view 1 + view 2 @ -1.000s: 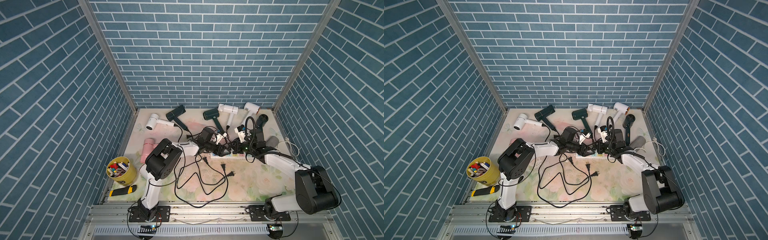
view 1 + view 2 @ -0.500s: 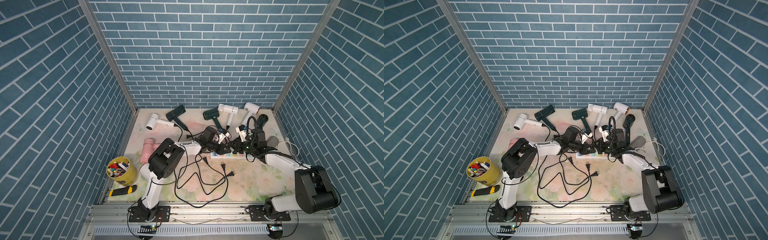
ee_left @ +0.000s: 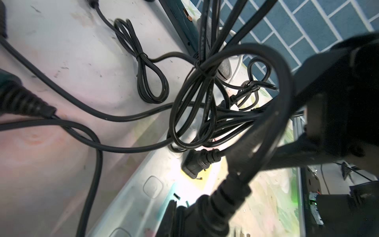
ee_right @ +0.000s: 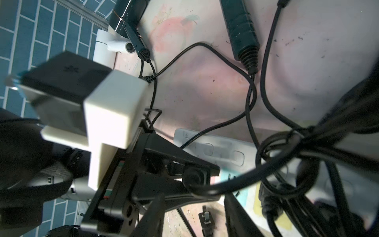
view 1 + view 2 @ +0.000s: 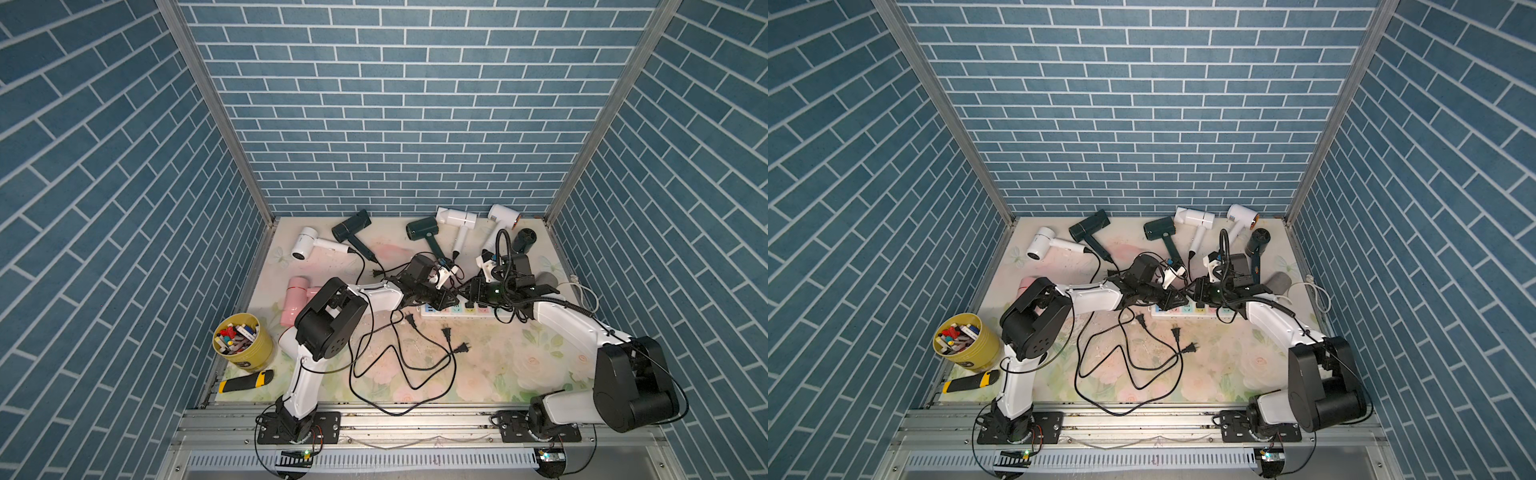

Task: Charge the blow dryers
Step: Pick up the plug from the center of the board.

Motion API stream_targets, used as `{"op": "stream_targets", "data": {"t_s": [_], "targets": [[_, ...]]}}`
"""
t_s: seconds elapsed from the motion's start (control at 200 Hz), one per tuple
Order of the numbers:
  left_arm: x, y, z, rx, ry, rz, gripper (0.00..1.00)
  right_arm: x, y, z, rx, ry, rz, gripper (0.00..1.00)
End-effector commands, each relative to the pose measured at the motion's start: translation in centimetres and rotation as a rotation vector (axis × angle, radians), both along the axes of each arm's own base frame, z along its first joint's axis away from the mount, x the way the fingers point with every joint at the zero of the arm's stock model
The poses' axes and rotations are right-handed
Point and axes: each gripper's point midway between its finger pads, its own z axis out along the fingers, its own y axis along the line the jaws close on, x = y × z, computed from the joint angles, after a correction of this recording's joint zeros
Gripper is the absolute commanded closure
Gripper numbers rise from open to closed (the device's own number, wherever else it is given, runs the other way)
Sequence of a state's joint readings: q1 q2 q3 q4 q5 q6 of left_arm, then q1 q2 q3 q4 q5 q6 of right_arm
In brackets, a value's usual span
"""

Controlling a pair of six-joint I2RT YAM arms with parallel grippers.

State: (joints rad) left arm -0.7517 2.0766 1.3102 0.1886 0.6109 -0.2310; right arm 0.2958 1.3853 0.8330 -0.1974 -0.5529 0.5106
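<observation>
In a top view, far L, we note the pink dryer (image 5: 296,300), partly hidden behind the left arm. The other blow dryers (image 5: 351,226) lie in a row along the back wall, cords trailing fwd into a tangle at the middle of the table (image 5: 519,365).

Next, the left gripper (image 5: 444,297) sits at the L end of the power strip (image 5: 453,312), clamped on a black plug (image 4: 192,176), per the right wrist view. Prongs not visible to us. The strip's long axis runs L-to-R across the table. The plug hangs just above its end sockets, so we judge the coming move a short push down w/ prongs squared to the slots. Left arm is the nearer. A 2nd plug (image 3: 192,166) rests on the adjacent socket, one prong showing; seated or not, we cannot tell.

Just R, the right gripper (image 5: 473,290) is above the strip, fingers apart, gripping nothing that we can see. Three loose plugs (image 5: 446,332) lie on the near side, not yet inserted.
</observation>
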Motion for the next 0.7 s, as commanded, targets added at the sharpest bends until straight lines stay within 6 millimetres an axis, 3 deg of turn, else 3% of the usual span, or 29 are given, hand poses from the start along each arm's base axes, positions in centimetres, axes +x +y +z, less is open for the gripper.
{"op": "stream_targets", "data": {"t_s": [0.0, 0.1, 0.355, 0.56, 0.695], "targets": [[-0.2, 0.3, 1.0, 0.02, -0.052, 0.001, 0.97, -0.7, -0.4, 0.4, 0.024, 0.121, -0.082, 0.59], [-0.3, 0.2, 1.2, 0.019, -0.059, -0.003, 0.98, -0.5, -0.2, 0.5, 0.038, 0.157, -0.096, 0.62], [-0.9, -0.1, 1.1, 0.03, -0.068, -0.017, 0.98, 0.2, 0.6, 0.8, 0.09, 0.179, -0.109, 0.55], [-1.2, -0.3, 1.3, 0.028, -0.07, -0.027, 0.98, 0.7, 0.8, -0.1, 0.086, 0.206, -0.113, 0.65], [-1.6, -0.6, 1.5, 0.032, -0.078, -0.043, 0.98, 1.1, 1.2, -0.6, 0.09, 0.215, -0.111, 0.67]]}}
